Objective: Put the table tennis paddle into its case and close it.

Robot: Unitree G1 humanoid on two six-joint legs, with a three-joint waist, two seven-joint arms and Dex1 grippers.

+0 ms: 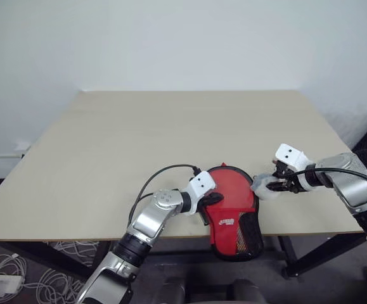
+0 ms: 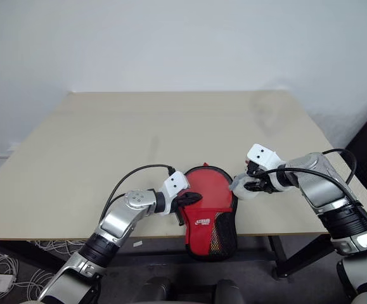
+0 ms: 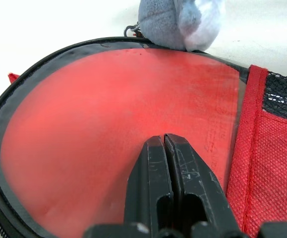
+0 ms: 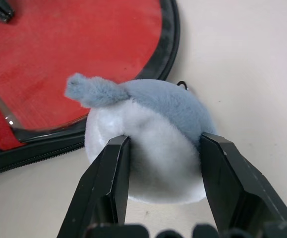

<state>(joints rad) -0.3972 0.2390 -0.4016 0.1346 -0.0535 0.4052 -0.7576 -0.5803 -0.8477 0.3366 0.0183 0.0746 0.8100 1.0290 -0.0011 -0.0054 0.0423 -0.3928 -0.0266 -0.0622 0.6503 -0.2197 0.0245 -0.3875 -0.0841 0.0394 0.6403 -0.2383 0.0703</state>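
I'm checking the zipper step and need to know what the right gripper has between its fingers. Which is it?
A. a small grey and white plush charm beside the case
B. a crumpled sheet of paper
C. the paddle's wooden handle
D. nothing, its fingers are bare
A: the right gripper has its two black fingers on either side of a grey and white plush charm, at the black edge of the red case.

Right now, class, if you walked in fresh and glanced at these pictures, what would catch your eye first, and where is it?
The red case stands out first, lying at the near edge of the pale table with its handle end hanging over. The left gripper, shut, presses on its clear-fronted round part. Just right of the case, the right gripper clamps a small grey and white plush toy, apparently clipped at the case's rim.
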